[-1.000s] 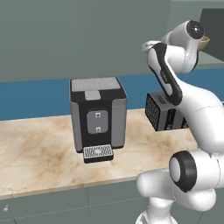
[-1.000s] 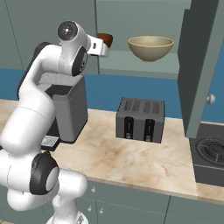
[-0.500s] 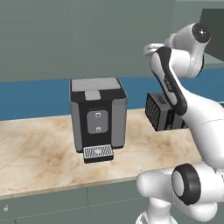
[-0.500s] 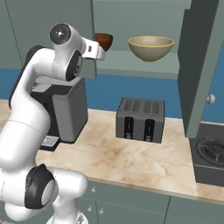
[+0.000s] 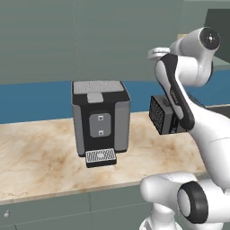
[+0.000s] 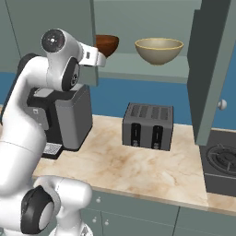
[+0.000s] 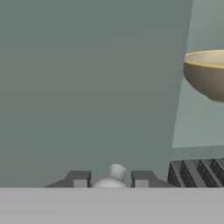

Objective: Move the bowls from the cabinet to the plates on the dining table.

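The cabinet [image 6: 138, 69] hangs above the worktop with its right door [image 6: 209, 69] swung open. On its pale shelf stand the pale olive bowl [image 6: 159, 50] [image 7: 205, 74] and, at the left, the dark reddish-brown bowl [image 6: 108, 44], half hidden behind the left door. My gripper [image 6: 101, 60] [image 7: 111, 179] is at the free edge of the left door [image 7: 87, 87] [image 6: 50, 27]. Its fingertips [image 7: 80, 179] sit either side of the door's small pale knob [image 7: 114, 173], shut on it. The plates and the dining table are out of view.
Below the cabinet, a marble worktop [image 6: 138, 170] carries a black coffee machine [image 5: 101, 121] [image 6: 64, 120] and a grey toaster [image 6: 147, 126] [image 5: 164, 114]. A hob [image 6: 221, 161] lies at the right end. My own arm crosses in front of the coffee machine.
My hand has drawn back and slightly down with the left door's knob. The door has swung out a little, and more of the reddish-brown bowl shows. The bowls have not moved.
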